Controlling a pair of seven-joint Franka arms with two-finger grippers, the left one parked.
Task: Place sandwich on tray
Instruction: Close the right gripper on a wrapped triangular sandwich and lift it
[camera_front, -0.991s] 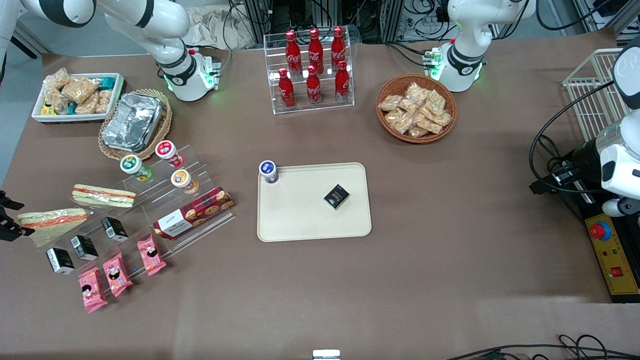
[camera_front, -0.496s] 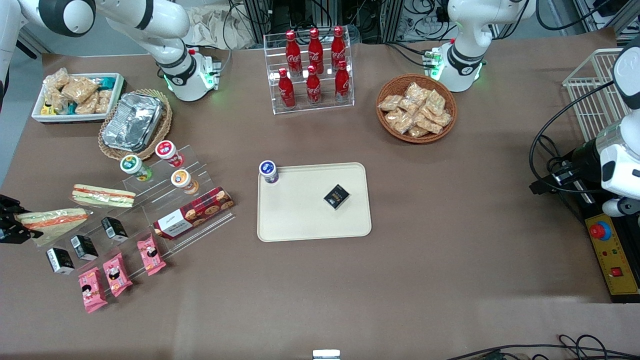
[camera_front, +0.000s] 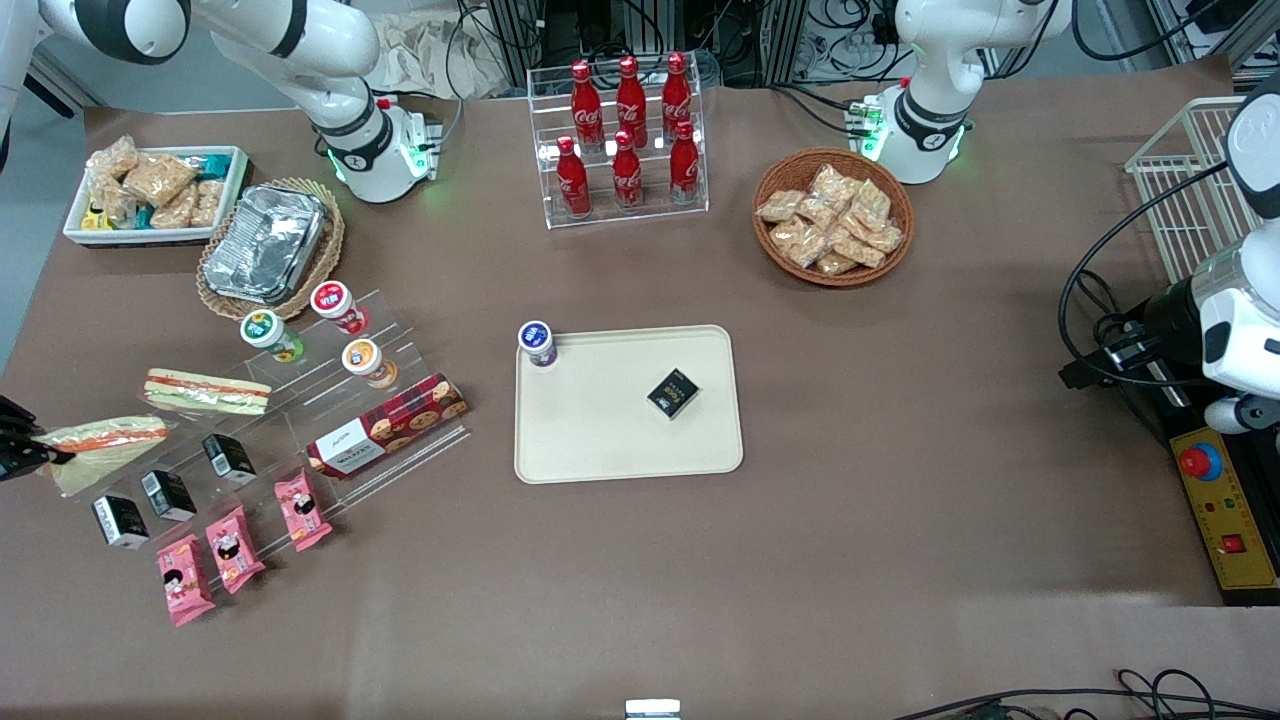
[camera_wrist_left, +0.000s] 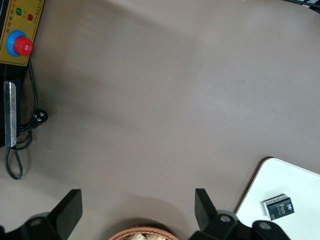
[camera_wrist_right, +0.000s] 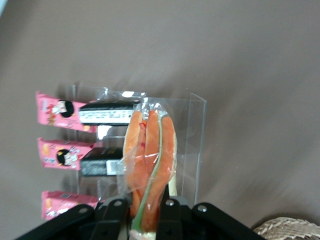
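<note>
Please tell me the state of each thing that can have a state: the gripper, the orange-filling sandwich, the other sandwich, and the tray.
gripper: shut on the sandwich's end, at the working arm's end of the table
sandwich: wrapped, gripped, not yet on the tray
other sandwich: wrapped, lying on the clear stand, untouched
tray: flat on the table, holding a small black box

The jaws (camera_front: 38, 452) have closed on the sandwich (camera_front: 105, 443), tilting it

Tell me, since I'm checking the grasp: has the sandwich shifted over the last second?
Yes. The sandwich, pinched at its end by the gripper, has tilted; its gripped end now lies nearer the front camera, toward the black boxes.
</note>
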